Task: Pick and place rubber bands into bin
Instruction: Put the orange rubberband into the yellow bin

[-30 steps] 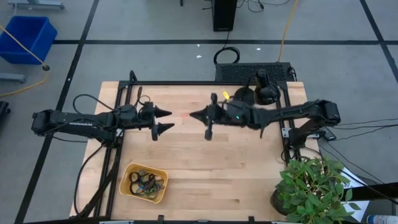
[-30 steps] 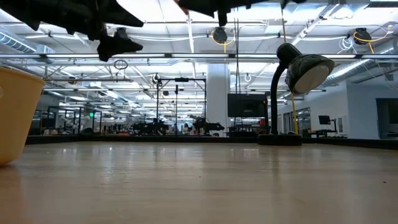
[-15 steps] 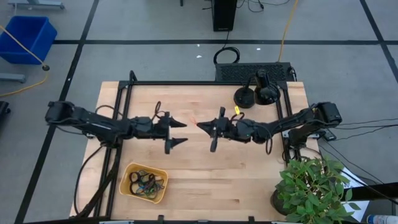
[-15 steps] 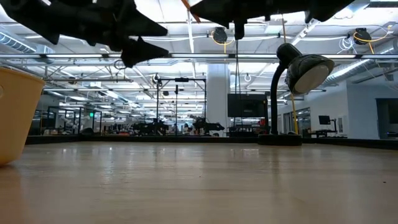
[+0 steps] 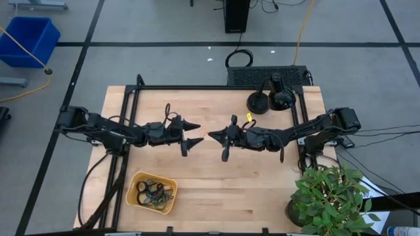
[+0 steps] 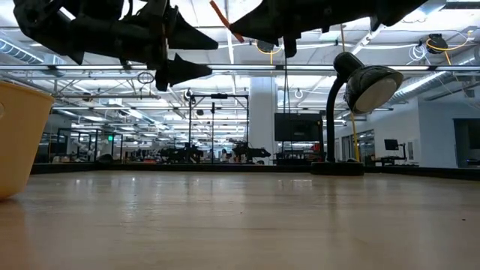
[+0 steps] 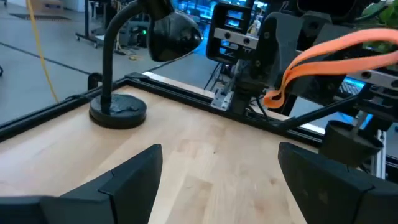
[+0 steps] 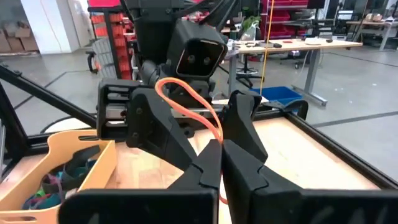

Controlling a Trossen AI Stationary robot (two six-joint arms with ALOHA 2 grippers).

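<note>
My right gripper is shut on an orange rubber band high above the middle of the table. The band also shows in the left wrist view and the low view. My left gripper is open and faces the right gripper, a short way to its left, with its fingers standing apart beyond the band and touching nothing. The orange-yellow bin stands at the near left on its base, with several rubber bands inside; it also shows in the right wrist view. My right gripper pinches the orange band's lower part between its two fingers. The fingers lie about level and point toward the table's left. The band's loop stands up past the fingertips, clear of the table.
A black desk lamp stands at the far right of the table. A potted plant is at the near right corner. Black frame rails run along the table's left and far edges. A blue tub is on the floor.
My left gripper has gone toward the table's right, closing in on the right gripper, and stays open. My right gripper has gone a little toward the table's near edge with the orange band still held in it.
</note>
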